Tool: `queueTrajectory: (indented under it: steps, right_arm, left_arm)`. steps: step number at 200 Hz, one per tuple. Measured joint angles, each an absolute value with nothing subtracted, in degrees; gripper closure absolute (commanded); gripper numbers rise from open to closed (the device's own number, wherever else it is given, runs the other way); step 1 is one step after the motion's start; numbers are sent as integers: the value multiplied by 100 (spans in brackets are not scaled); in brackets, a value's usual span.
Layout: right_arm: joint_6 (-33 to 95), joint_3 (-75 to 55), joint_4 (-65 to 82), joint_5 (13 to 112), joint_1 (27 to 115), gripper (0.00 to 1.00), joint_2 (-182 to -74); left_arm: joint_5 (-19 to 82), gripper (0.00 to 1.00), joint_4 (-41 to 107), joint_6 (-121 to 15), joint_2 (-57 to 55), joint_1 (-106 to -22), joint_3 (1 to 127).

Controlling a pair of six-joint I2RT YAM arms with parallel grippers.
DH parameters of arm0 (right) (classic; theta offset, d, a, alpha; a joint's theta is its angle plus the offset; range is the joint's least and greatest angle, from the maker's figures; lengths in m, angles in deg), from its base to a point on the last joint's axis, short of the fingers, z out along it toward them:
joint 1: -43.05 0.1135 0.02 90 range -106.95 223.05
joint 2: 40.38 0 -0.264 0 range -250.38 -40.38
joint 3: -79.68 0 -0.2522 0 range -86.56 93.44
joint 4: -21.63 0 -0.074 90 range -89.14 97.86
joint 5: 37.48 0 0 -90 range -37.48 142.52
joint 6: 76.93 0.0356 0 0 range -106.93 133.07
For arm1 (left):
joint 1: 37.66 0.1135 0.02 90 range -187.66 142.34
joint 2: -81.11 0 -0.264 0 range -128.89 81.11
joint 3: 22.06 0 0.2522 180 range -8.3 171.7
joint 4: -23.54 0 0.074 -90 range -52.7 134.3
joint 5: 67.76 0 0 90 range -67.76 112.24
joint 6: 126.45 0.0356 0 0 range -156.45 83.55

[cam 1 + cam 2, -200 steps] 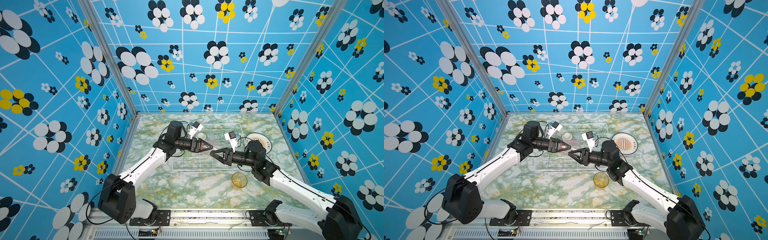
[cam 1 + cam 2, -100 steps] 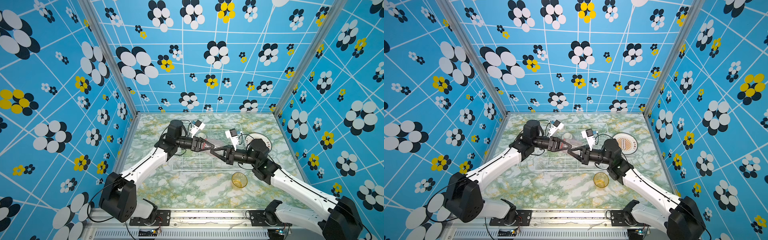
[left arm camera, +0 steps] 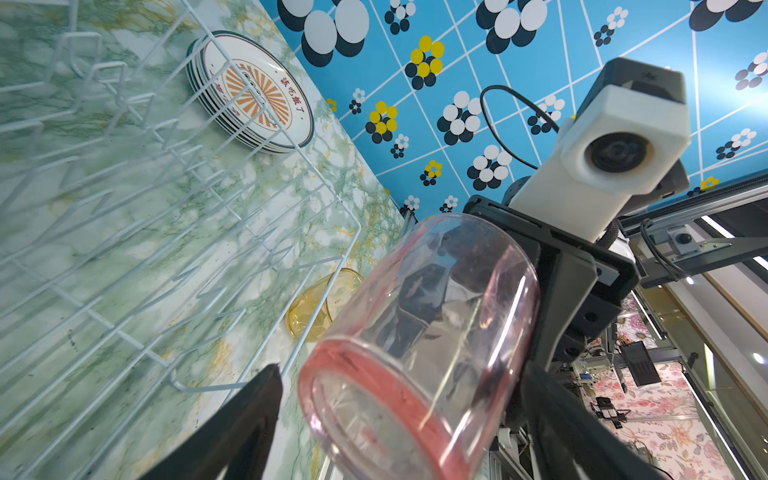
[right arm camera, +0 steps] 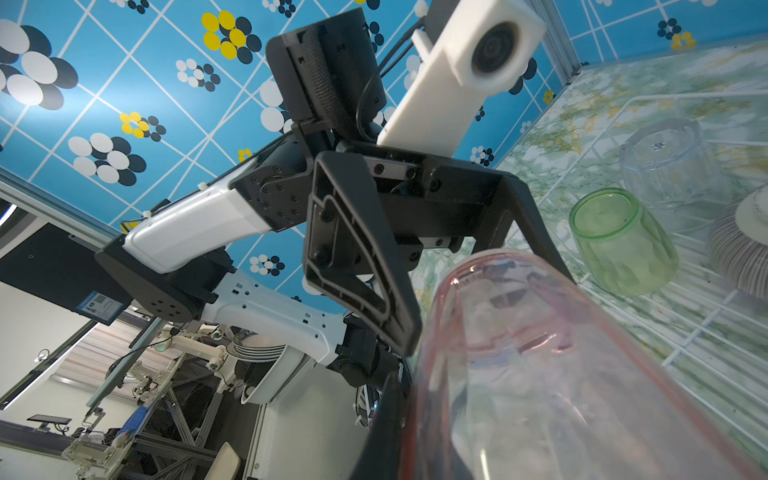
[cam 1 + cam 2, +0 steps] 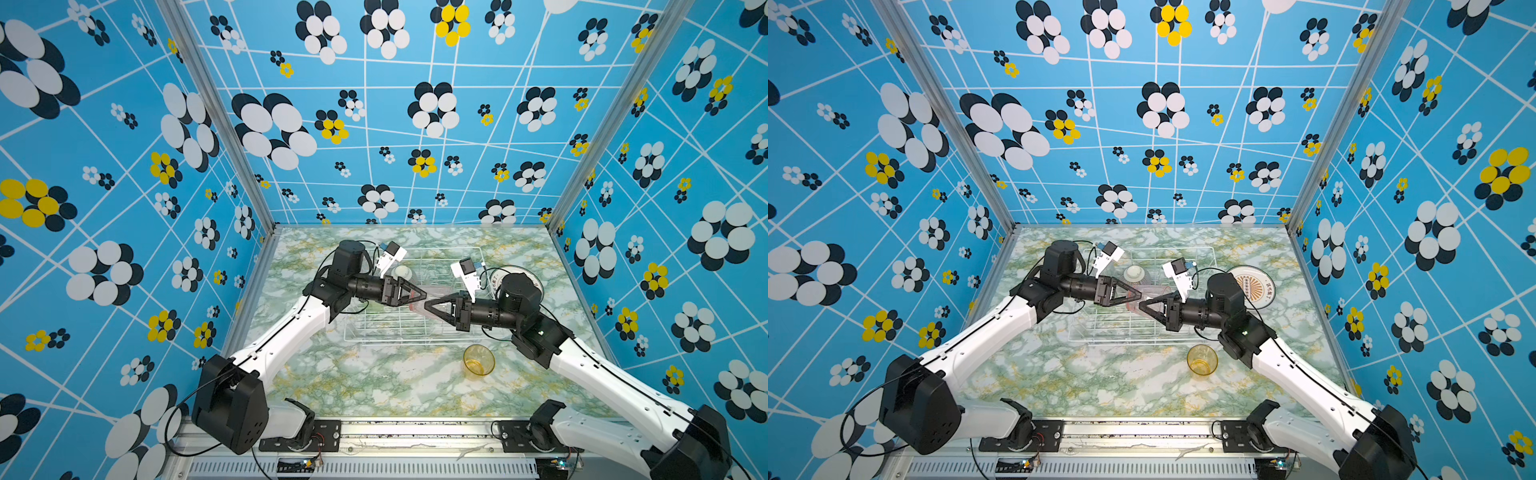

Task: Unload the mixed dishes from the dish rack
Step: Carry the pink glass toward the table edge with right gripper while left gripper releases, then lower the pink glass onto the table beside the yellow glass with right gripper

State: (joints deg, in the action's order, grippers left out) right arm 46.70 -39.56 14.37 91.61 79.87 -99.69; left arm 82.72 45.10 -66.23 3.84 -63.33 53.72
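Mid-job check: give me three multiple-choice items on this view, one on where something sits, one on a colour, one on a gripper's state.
1. Where is the amber translucent tumbler? A in the white wire dish rack; B on the marble table in front of the rack; C held in a gripper.
2. What colour is the raised translucent tumbler? A pink; B green; C clear.
3. The right gripper is: A open over the table; B shut on nothing; C shut on the raised tumbler's rim.
Key: B, it stands on marble outside the wires; A, its wall shows pink in both wrist views; C, one finger shows inside its wall.
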Motion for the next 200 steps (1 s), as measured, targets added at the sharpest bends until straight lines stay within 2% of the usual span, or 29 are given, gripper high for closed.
queueTrajectory:
  steps: [46,112,152,200]
  right_arm:
    - [3868,-2907,-673,8709,8138,100,-9831]
    - [2906,-2115,-3284,7382,9458,100,-10004]
    - [2721,-2115,-4091,7039,10099,100,-10378]
    - [2701,-2115,-4334,6917,10531,100,-10824]
  left_arm:
    - [6850,9,6134,-5768,1046,-6200,5903]
    - [4815,6,7231,-5198,1888,-6200,5805]
    - [4378,6,7318,-5119,1918,-6198,5766]
    - [4319,6,7312,-5104,1811,-6200,5720]
